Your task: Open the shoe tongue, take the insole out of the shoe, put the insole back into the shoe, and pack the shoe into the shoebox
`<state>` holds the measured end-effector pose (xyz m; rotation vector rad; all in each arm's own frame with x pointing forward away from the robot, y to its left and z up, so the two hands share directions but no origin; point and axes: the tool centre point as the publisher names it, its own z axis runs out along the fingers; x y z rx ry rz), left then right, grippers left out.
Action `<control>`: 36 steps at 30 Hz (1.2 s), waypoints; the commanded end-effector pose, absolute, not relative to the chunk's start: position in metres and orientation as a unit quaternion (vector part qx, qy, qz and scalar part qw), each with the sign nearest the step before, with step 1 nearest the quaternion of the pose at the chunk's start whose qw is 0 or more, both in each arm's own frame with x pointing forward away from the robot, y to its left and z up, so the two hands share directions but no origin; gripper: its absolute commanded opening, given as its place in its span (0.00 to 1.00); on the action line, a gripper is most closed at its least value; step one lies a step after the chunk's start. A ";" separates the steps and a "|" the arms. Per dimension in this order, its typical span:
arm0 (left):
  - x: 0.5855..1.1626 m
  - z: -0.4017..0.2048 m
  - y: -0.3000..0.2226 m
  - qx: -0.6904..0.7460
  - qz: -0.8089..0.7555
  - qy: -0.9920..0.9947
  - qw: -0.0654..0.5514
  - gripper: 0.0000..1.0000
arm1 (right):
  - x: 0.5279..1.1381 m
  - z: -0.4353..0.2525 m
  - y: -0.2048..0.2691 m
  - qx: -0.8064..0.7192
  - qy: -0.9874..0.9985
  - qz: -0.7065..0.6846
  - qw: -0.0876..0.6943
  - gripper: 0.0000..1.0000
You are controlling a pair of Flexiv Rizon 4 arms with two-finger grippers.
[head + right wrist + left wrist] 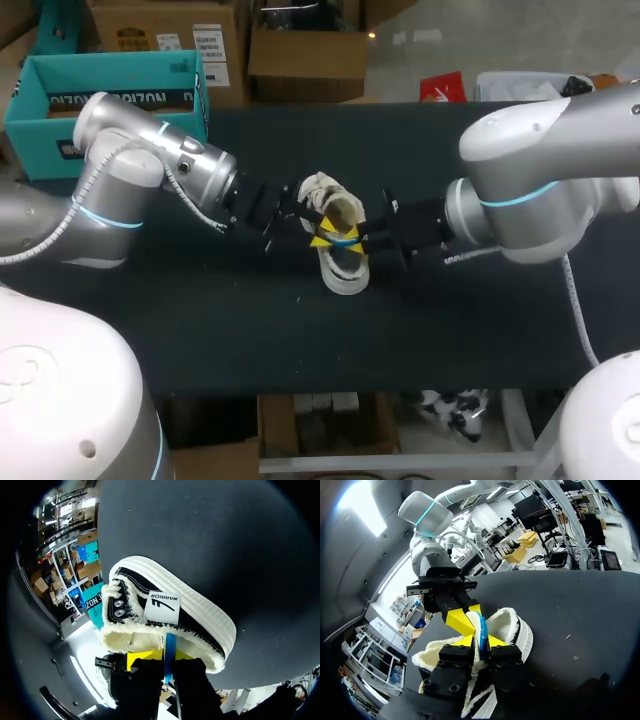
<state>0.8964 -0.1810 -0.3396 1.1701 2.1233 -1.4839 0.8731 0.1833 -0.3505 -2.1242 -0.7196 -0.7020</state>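
insole step in hand, shoe at mid worktop
my left gripper and right gripper appear clamped on the blue insole upright in the shoe mouth; seating and boxing remain.

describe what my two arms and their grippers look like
The left arm and right arm are rounded silver-grey tubes, each with a thin light-blue ring, a pale cable alongside and a big white shell at its base. The left gripper and right gripper are black and boxy with bright yellow tips.
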 end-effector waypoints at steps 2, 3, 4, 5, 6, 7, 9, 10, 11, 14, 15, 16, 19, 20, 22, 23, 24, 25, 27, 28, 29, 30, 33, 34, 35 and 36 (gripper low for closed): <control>0.899 -0.339 -0.178 0.407 -0.524 0.734 0.143 1.00 | 0.883 -0.361 0.188 -0.843 -0.281 -0.266 0.375 0.00; 0.898 -0.338 -0.177 0.407 -0.527 0.733 0.140 1.00 | 0.883 -0.361 0.188 -0.843 -0.281 -0.266 0.375 0.00; 0.898 -0.337 -0.176 0.406 -0.528 0.733 0.139 1.00 | 0.884 -0.362 0.188 -0.842 -0.281 -0.265 0.375 0.00; 0.897 -0.336 -0.176 0.406 -0.529 0.733 0.138 1.00 | 0.884 -0.363 0.188 -0.843 -0.282 -0.265 0.374 0.00; 0.897 -0.335 -0.175 0.404 -0.531 0.733 0.132 1.00 | 0.883 -0.363 0.188 -0.844 -0.283 -0.264 0.371 0.00; 0.896 -0.334 -0.173 0.402 -0.536 0.732 0.126 1.00 | 0.882 -0.363 0.189 -0.846 -0.284 -0.263 0.368 0.00; 0.896 -0.330 -0.170 0.397 -0.535 0.735 0.124 1.00 | 0.879 -0.363 0.189 -0.851 -0.283 -0.262 0.357 0.00; 0.896 -0.327 -0.168 0.390 -0.540 0.736 0.120 1.00 | 0.877 -0.363 0.189 -0.853 -0.283 -0.261 0.353 0.00; 0.897 -0.324 -0.166 0.385 -0.543 0.737 0.117 1.00 | 0.875 -0.363 0.188 -0.855 -0.283 -0.260 0.347 0.00; 0.899 -0.313 -0.159 0.364 -0.554 0.741 0.107 1.00 | 0.871 -0.364 0.185 -0.862 -0.282 -0.257 0.334 0.00; 0.900 -0.309 -0.157 0.359 -0.555 0.743 0.103 1.00 | 0.869 -0.364 0.184 -0.864 -0.281 -0.257 0.330 0.00; 0.901 -0.305 -0.154 0.353 -0.559 0.743 0.105 1.00 | 0.868 -0.365 0.183 -0.867 -0.280 -0.253 0.326 0.00; 0.904 -0.293 -0.147 0.336 -0.567 0.747 0.089 1.00 | 0.866 -0.370 0.182 -0.875 -0.278 -0.244 0.313 0.00; 0.904 -0.289 -0.145 0.333 -0.572 0.745 0.081 1.00 | 0.866 -0.371 0.182 -0.877 -0.278 -0.241 0.308 0.00; 0.904 -0.283 -0.142 0.325 -0.573 0.749 0.076 1.00 | 0.865 -0.374 0.182 -0.880 -0.280 -0.237 0.302 0.00; 0.904 -0.281 -0.141 0.324 -0.573 0.749 0.075 1.00 | 0.865 -0.375 0.183 -0.882 -0.280 -0.234 0.299 0.05; 0.904 -0.278 -0.140 0.323 -0.572 0.751 0.075 1.00 | 0.865 -0.376 0.183 -0.882 -0.281 -0.235 0.298 0.20; 0.904 -0.276 -0.139 0.317 -0.569 0.755 0.077 1.00 | 0.864 -0.376 0.183 -0.882 -0.281 -0.235 0.298 0.27; 0.903 -0.273 -0.138 0.315 -0.563 0.760 0.078 1.00 | 0.861 -0.373 0.181 -0.882 -0.281 -0.236 0.295 0.49; 0.903 -0.272 -0.138 0.310 -0.562 0.763 0.080 1.00 | 0.860 -0.371 0.180 -0.883 -0.281 -0.238 0.292 0.65; 0.903 -0.271 -0.137 0.310 -0.562 0.763 0.080 1.00 | 0.858 -0.370 0.180 -0.884 -0.280 -0.238 0.290 0.73; 0.903 -0.270 -0.137 0.309 -0.560 0.764 0.080 1.00 | 0.856 -0.367 0.179 -0.884 -0.281 -0.239 0.286 0.75; 0.903 -0.268 -0.136 0.304 -0.557 0.769 0.081 1.00 | 0.850 -0.358 0.178 -0.889 -0.281 -0.236 0.275 0.74; 0.903 -0.267 -0.136 0.299 -0.552 0.774 0.082 1.00 | 0.848 -0.356 0.178 -0.891 -0.281 -0.234 0.270 0.71; 0.903 -0.267 -0.136 0.298 -0.551 0.776 0.077 1.00 | 0.847 -0.354 0.178 -0.892 -0.281 -0.233 0.268 0.69; 0.903 -0.264 -0.134 0.292 -0.547 0.780 0.079 1.00 | 0.844 -0.349 0.178 -0.893 -0.285 -0.231 0.262 0.66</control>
